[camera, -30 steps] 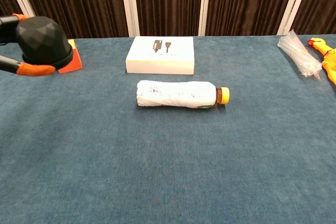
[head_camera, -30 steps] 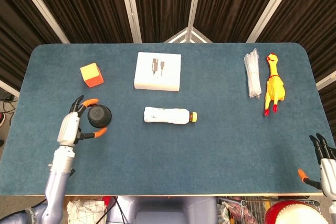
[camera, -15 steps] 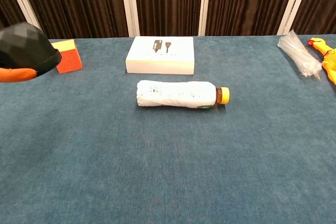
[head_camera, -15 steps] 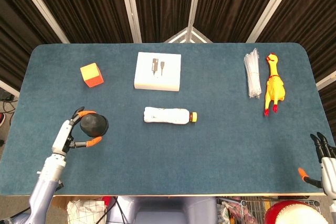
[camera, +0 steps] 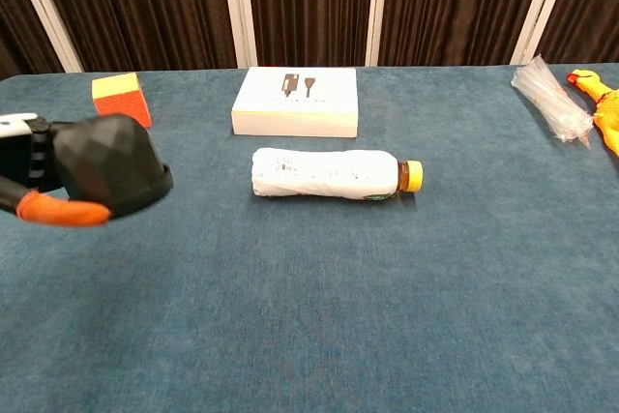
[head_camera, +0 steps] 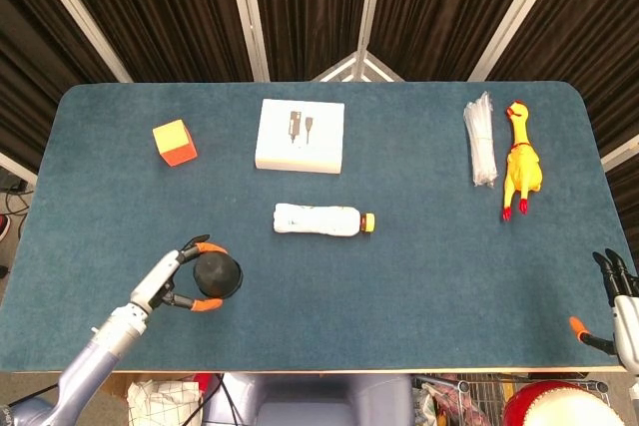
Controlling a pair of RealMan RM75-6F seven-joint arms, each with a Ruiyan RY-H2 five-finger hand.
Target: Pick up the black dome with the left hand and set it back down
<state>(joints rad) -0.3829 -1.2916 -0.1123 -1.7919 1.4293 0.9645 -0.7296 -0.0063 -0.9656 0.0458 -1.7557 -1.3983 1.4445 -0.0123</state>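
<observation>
My left hand (head_camera: 178,284) grips the black dome (head_camera: 217,275) between orange-tipped fingers near the table's front left. The chest view shows the faceted black dome (camera: 108,163) at the left edge, with an orange fingertip (camera: 60,210) under its rim and the left hand (camera: 24,171) behind it. Whether the dome touches the cloth I cannot tell. My right hand (head_camera: 617,301) hangs at the front right corner, above the table top, fingers spread and holding nothing.
A water bottle (head_camera: 321,219) lies on its side mid-table. A white box (head_camera: 300,136) sits behind it and an orange cube (head_camera: 174,142) at the back left. A clear packet (head_camera: 480,138) and a yellow rubber chicken (head_camera: 520,158) lie at the back right.
My left hand has carried the dome toward the front edge and rightward. In the chest view the dome has dropped lower and moved right. The right hand is nearly unmoved.
</observation>
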